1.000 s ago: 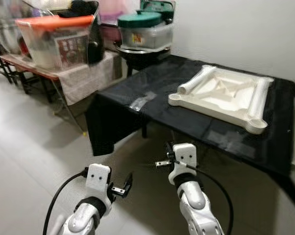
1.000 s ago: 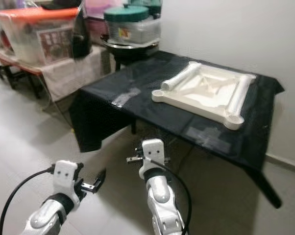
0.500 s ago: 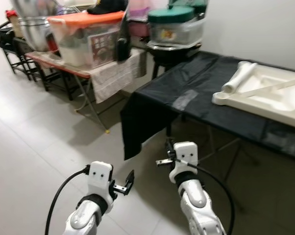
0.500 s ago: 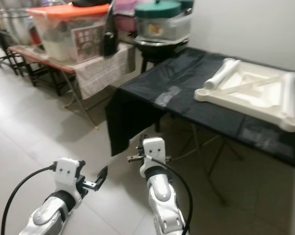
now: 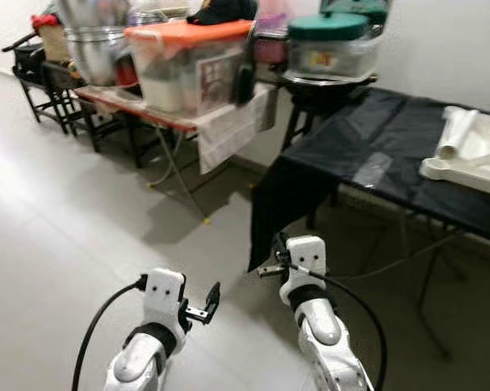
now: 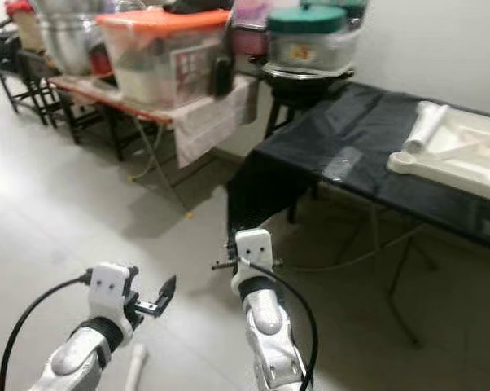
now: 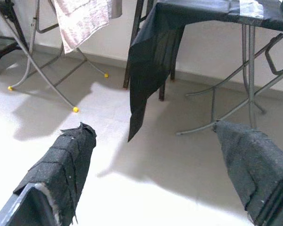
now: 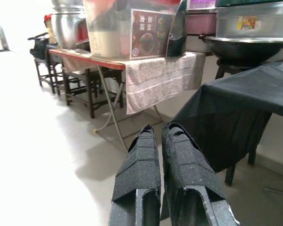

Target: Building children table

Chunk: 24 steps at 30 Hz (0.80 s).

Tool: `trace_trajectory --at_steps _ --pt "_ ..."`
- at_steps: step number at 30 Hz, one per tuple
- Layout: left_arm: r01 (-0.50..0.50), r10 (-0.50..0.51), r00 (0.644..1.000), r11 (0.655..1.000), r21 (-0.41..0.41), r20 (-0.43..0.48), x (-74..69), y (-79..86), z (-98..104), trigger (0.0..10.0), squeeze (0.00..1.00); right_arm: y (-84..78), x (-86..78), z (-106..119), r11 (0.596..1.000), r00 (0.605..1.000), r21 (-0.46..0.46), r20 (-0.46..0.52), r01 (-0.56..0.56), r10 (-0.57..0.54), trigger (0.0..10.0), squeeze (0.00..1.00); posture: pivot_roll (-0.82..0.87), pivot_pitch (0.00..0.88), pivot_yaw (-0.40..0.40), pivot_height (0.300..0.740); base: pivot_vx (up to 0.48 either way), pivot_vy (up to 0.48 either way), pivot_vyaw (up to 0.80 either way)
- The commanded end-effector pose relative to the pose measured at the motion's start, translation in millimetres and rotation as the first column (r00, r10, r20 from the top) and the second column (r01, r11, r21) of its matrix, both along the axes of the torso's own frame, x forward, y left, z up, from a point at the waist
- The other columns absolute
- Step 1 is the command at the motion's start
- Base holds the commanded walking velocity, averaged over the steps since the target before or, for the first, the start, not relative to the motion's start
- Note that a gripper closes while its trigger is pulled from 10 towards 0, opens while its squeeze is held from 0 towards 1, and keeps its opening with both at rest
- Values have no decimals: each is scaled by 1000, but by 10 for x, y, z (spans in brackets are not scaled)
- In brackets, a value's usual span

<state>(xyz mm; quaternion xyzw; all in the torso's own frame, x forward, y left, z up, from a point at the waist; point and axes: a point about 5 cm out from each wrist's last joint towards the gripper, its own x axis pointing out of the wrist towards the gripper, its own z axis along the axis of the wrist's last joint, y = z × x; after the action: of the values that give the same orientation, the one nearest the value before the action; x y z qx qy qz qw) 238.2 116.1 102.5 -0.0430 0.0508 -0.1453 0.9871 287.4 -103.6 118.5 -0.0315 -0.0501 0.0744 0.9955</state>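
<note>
Left eye: I have both arms low over the floor, left gripper [image 5: 211, 300] and right gripper [image 5: 269, 262] carrying nothing; the white tabletop [image 5: 473, 159] lies upside down on the black table [image 5: 367, 138] far to my right, a leg [image 5: 457, 133] lying on it, cut by the frame edge. Right eye: same layout, plus a white tube [image 6: 135, 366] on the floor just beside my left arm, maybe another leg, can't confirm. Left wrist: fingers [image 7: 66, 160] spread wide apart, bare floor, metal table legs, a hanging towel and the black cloth [image 7: 148, 61] ahead. Right wrist: fingers [image 8: 137, 174] pressed together, nothing between them, pointing at the cluttered side table [image 8: 127, 63]. Risk: I am facing away from the parts, so walking on could clip the side table's thin legs, or I could step on that tube and slip.
</note>
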Motion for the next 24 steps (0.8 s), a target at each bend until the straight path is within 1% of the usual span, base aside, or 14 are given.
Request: trace_trajectory --at_steps 1,10,12,19,24 --pt "0 0 1000 1000 3 -2 0 -13 -4 10000 0 -29 2 -10 1000 1000 -5 -6 9 -9 10000 0 158 0 -11 740 0 0 0" --pt "0 0 1000 1000 4 2 1 -18 1 10000 0 -3 -3 -3 1000 1000 -3 1 -25 25 10000 0 158 0 -15 740 0 0 0" --pt "0 0 1000 1000 5 2 2 -18 1 10000 0 6 -7 1 999 999 -5 4 -33 33 10000 0 158 0 -15 740 0 0 475" --pt "-3 3 1000 1000 7 1 6 -23 -6 10000 0 16 -9 4 999 999 0 6 -44 44 10000 0 159 0 -18 740 0 0 742" --pt "-3 3 1000 1000 6 5 9 -28 -3 10000 0 -6 5 -5 999 999 24 -4 -42 42 10000 0 157 0 -17 740 0 0 0"
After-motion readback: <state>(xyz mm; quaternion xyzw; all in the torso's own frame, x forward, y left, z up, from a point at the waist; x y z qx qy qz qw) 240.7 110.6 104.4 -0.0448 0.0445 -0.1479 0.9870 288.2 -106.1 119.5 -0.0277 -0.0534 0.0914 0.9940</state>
